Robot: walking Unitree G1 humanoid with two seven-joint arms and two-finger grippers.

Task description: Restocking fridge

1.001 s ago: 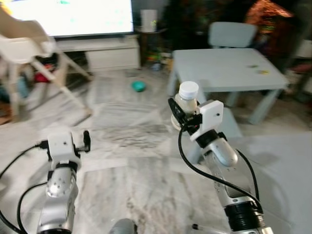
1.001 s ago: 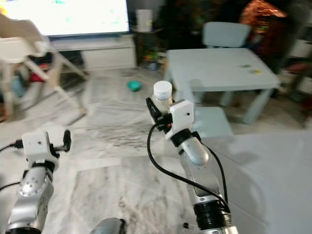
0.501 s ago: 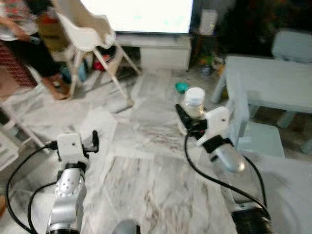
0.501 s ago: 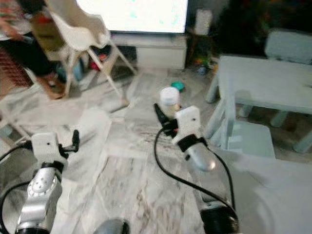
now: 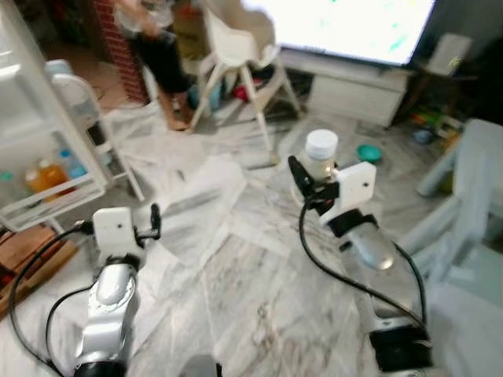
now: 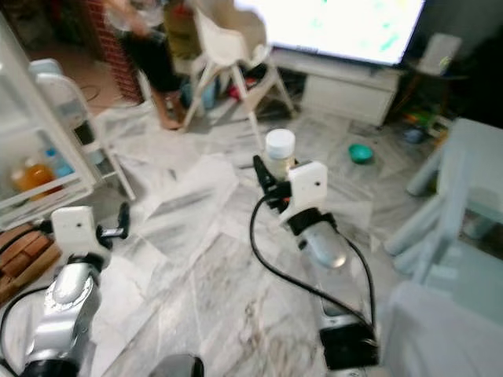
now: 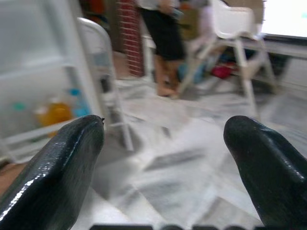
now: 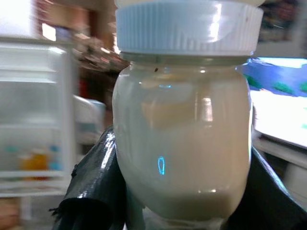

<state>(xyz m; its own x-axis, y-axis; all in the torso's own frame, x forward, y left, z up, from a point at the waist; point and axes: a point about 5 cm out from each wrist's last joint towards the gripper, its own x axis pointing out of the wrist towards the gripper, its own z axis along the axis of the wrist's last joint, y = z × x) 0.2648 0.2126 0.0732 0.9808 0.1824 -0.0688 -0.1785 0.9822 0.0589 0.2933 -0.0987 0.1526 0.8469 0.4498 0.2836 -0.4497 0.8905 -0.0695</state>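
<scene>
Two black fingers of the right gripper point(image 5: 309, 177) clamped on a jar point(image 5: 320, 155), one to each side of the glass. Jar upright, pale cream contents up to the shoulder, white ribbed screw lid point(image 8: 189, 26) on top, held out in front of the chest above the marble floor point(image 5: 236, 298). Same jar close up in the right wrist view point(image 8: 182, 143), with both pads point(image 8: 98, 184) pressed against its lower sides. Behind the fingers, a white wrist block and a silver forearm, with a black cable looping down alongside.

Left gripper point(image 5: 147, 224) held out at the left, lower than the right one, holding nothing; fingers point(image 7: 55, 167) spread wide apart in the left wrist view, with floor and furniture visible between them. White wrist block and silver forearm behind it, black cables trailing off to the side.

Further left, an open fridge point(image 5: 31, 133) with white shelves; on the door shelf, an orange bottle point(image 5: 49, 174) beside a bottle with a blue cap point(image 5: 71, 163). Jar well apart from the fridge, off to its right. Beside the fridge, a white chair point(image 5: 86, 110) with a rounded back. Further back, a person point(image 5: 157, 47) standing on the floor near a white high chair point(image 5: 240, 55). Beyond those, a bright screen point(image 5: 354, 27) over a low white cabinet point(image 5: 357, 86), and a small green bowl point(image 5: 367, 152) on the floor. Pale blue table point(image 5: 475, 181) at the far right.
</scene>
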